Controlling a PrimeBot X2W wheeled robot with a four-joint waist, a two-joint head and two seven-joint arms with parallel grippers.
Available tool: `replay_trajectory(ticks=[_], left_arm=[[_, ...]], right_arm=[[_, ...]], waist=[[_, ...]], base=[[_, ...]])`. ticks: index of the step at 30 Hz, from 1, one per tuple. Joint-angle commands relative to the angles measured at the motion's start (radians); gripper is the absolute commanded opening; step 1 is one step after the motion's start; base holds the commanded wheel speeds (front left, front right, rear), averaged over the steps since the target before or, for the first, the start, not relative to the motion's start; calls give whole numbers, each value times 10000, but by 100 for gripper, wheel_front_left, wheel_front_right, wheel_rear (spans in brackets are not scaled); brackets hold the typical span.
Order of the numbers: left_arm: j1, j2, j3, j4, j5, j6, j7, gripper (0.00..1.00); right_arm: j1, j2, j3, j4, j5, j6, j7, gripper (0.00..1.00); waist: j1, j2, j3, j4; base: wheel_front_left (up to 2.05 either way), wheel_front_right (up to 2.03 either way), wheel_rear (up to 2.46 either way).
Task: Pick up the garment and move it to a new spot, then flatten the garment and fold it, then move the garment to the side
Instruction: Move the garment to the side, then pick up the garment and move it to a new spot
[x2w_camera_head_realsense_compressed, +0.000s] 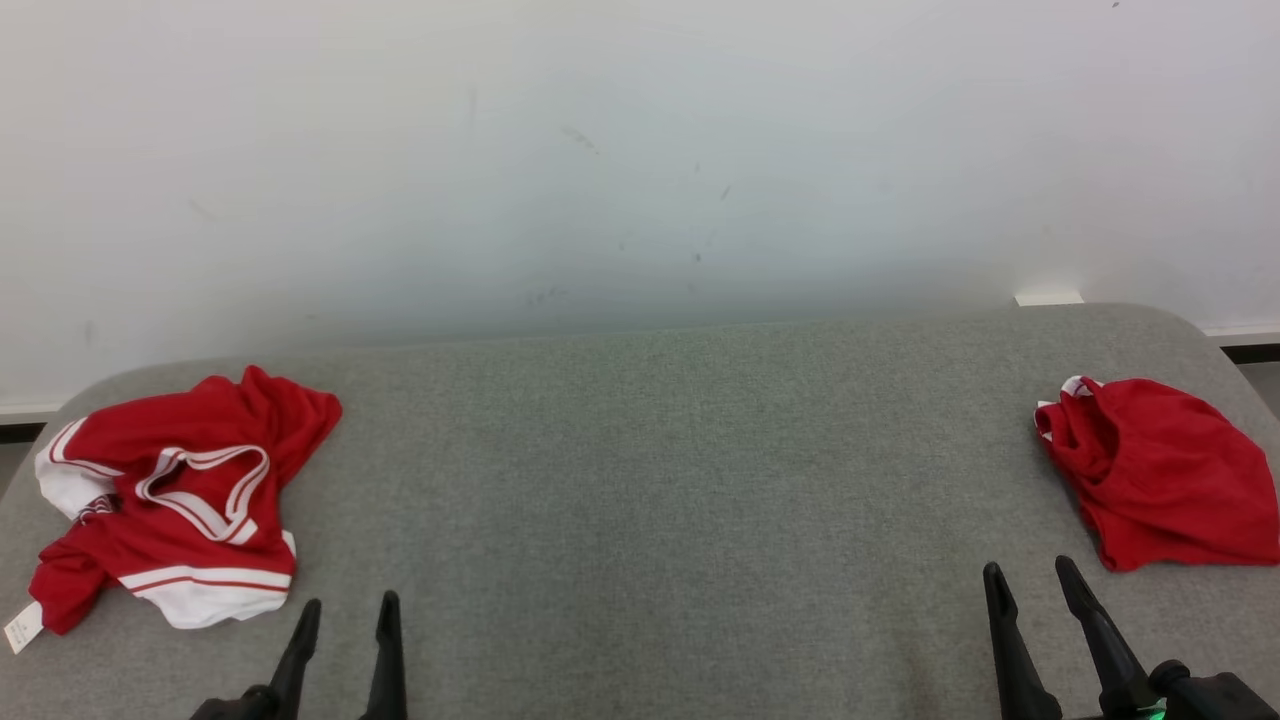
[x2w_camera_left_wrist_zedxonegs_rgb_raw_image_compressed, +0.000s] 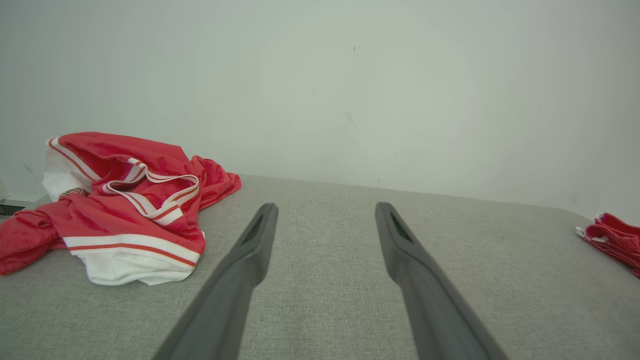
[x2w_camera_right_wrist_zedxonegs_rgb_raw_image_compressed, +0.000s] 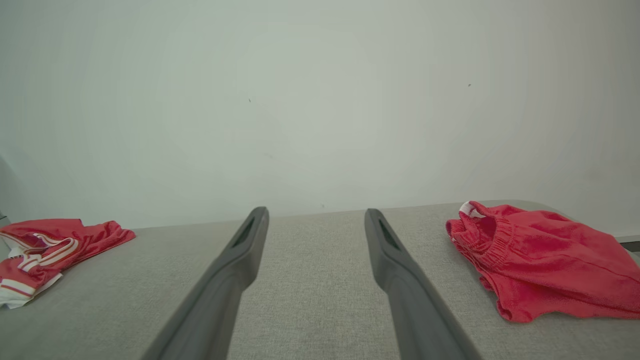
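Observation:
Two crumpled garments lie on the grey fabric table (x2w_camera_head_realsense_compressed: 640, 480). A red garment with white stripes (x2w_camera_head_realsense_compressed: 170, 495) (x2w_camera_left_wrist_zedxonegs_rgb_raw_image_compressed: 125, 210) (x2w_camera_right_wrist_zedxonegs_rgb_raw_image_compressed: 45, 250) sits at the far left. A plain red garment with an elastic waistband (x2w_camera_head_realsense_compressed: 1160, 470) (x2w_camera_right_wrist_zedxonegs_rgb_raw_image_compressed: 540, 260) (x2w_camera_left_wrist_zedxonegs_rgb_raw_image_compressed: 615, 240) sits at the far right. My left gripper (x2w_camera_head_realsense_compressed: 349, 600) (x2w_camera_left_wrist_zedxonegs_rgb_raw_image_compressed: 326, 205) is open at the near edge, just right of the striped garment and not touching it. Over on the other side, my right gripper (x2w_camera_head_realsense_compressed: 1028, 566) (x2w_camera_right_wrist_zedxonegs_rgb_raw_image_compressed: 315, 210) is open too, just left of the plain red one, nothing between its fingers.
A pale wall (x2w_camera_head_realsense_compressed: 640, 150) rises right behind the table's far edge. The table's corners are rounded, and both garments lie close to its side edges. A wide bare stretch of grey cloth lies between the two garments.

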Motion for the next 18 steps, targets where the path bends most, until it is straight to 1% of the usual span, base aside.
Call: replay_trajectory(ticks=[1,6,13,16,18], left_arm=[[157,35,-16,-63,-64,84,-1,100],[195,34,-97,-86,-145,192,-1,100],[-21,33,-63,-146,-2,217,-1,100],[-142,34,19,-167,3,299,-1,100],[-275,34,30,-166,103,275,-1,100]], right_arm=[[225,71,-100,-116,-83,-23,4,100],[318,181,-80,-110,-344,-23,4,100],[152,301,-54,45,-482,-23,4,100],[20,369,-58,148,-372,-23,4,100],[-15,412,-26,222,-345,-23,4,100]], waist=[[2,0,-8,-7],[2,0,-29,7],[2,0,81,80],[2,0,158,314],[2,0,205,600]], base=[[0,0,0],[0,0,0],[0,0,0],[0,0,0],[0,0,0]])
